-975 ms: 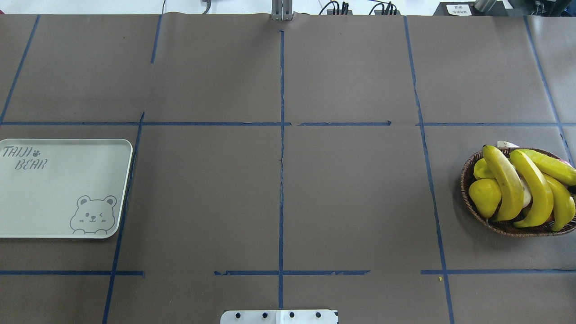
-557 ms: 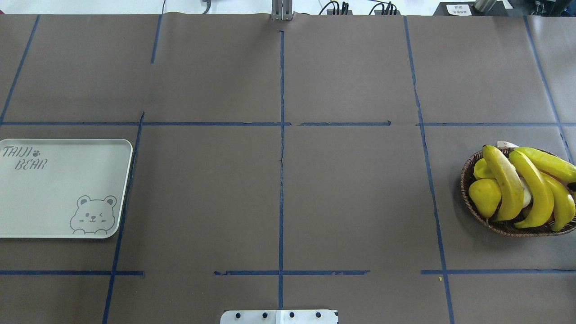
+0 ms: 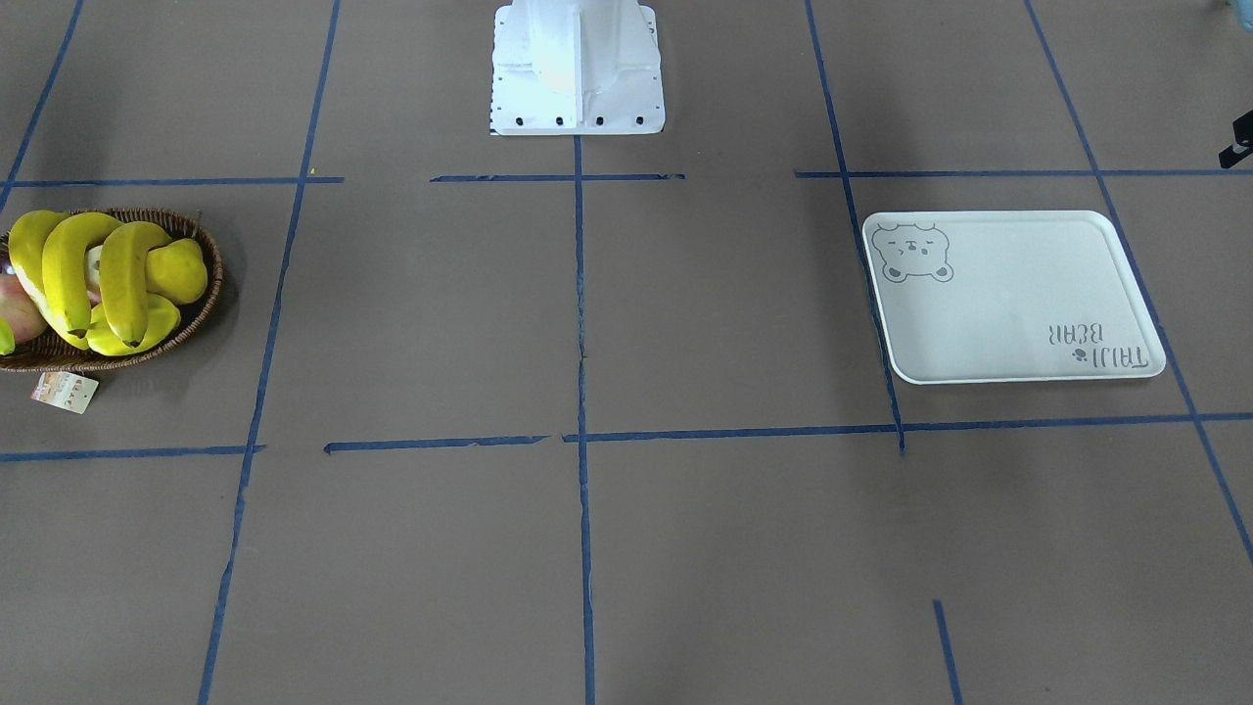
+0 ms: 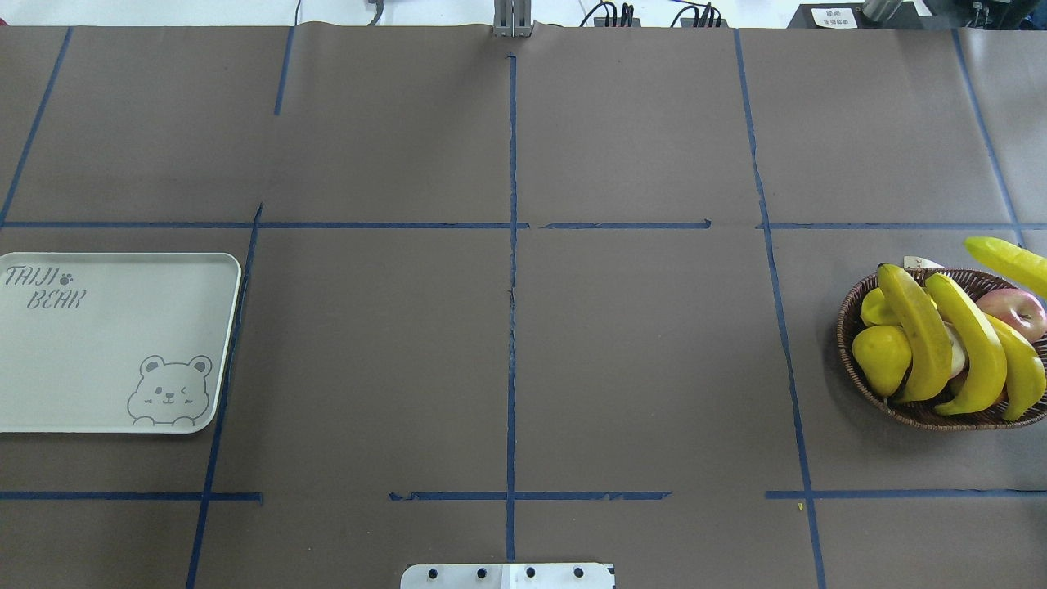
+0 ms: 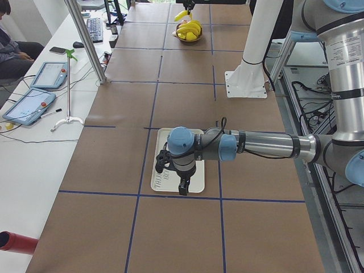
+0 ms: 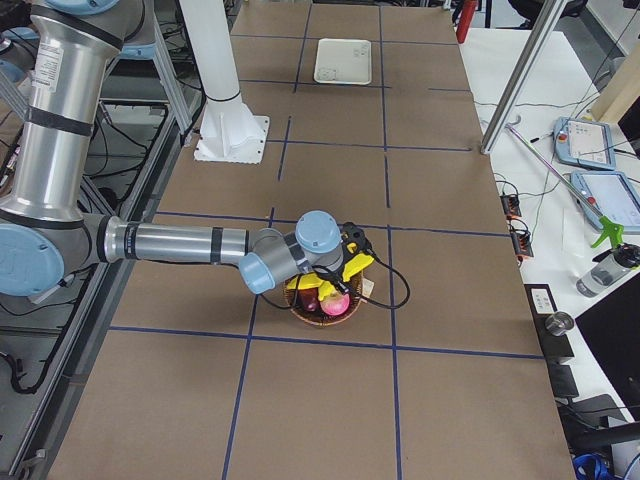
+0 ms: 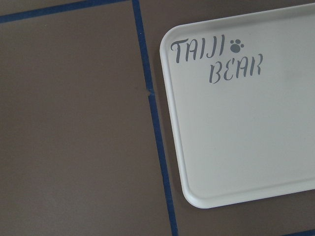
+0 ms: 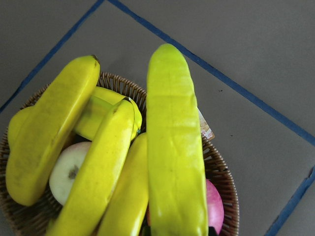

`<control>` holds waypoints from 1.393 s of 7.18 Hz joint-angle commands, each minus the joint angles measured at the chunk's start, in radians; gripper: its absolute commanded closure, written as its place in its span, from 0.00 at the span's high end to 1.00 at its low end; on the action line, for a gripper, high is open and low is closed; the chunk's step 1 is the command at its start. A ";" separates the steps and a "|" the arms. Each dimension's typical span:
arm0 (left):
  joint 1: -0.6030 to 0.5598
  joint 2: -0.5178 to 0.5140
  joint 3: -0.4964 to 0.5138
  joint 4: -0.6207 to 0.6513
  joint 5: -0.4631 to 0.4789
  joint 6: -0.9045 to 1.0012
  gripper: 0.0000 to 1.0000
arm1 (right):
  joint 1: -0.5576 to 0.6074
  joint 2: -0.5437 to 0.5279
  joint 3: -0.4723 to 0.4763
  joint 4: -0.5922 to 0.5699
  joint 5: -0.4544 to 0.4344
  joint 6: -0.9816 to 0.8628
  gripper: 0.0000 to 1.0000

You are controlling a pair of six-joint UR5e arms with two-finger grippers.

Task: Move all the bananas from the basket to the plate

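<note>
You are on the first transfer: one lifted banana (image 4: 1010, 260), the greenish one, hangs in the air just beyond the far rim of the basket (image 4: 924, 413) at the right end of the desk (image 4: 638, 343). It fills the middle of the right wrist view and touches none of the fruit beneath it. The right pincer (image 6: 352, 262) shows from both side cameras, and its jaws are closed on the banana. The banana riding free under that wrist is being carried. Three more bananas (image 4: 973, 343) lie side by side across the basket, with a pink apple (image 4: 1014, 309) uncovered beside them and a rounder yellow fruit (image 4: 879, 356) on the rim side nearest the desk's middle. The plate (image 4: 106, 343) sits at the opposite end of the desk, well apart from the basket, and nothing lies on it. The left pincer (image 5: 164, 165) hovers just off the plate's outer end. Its fingers are out of its own wrist view, so you cannot tell whether they are spread or pressed together. By my reading the lift is done and the carry is due. The next move calls for taking the banana across the whole desk towards the plate, most likely with a hand-over to the left arm near the middle. Keep the fruit level, since it is glossy and long and could swing or slip.
</note>
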 commanded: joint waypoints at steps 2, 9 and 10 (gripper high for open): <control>0.001 -0.079 -0.005 -0.102 -0.001 -0.006 1.00 | -0.011 0.130 0.226 -0.368 0.018 0.163 0.02; 0.238 -0.232 -0.138 -0.194 -0.061 -0.554 1.00 | -0.481 0.265 0.219 0.225 -0.186 1.235 0.03; 0.283 -0.260 -0.147 -0.253 -0.061 -0.717 1.00 | -0.564 0.283 0.214 0.294 -0.290 1.338 0.03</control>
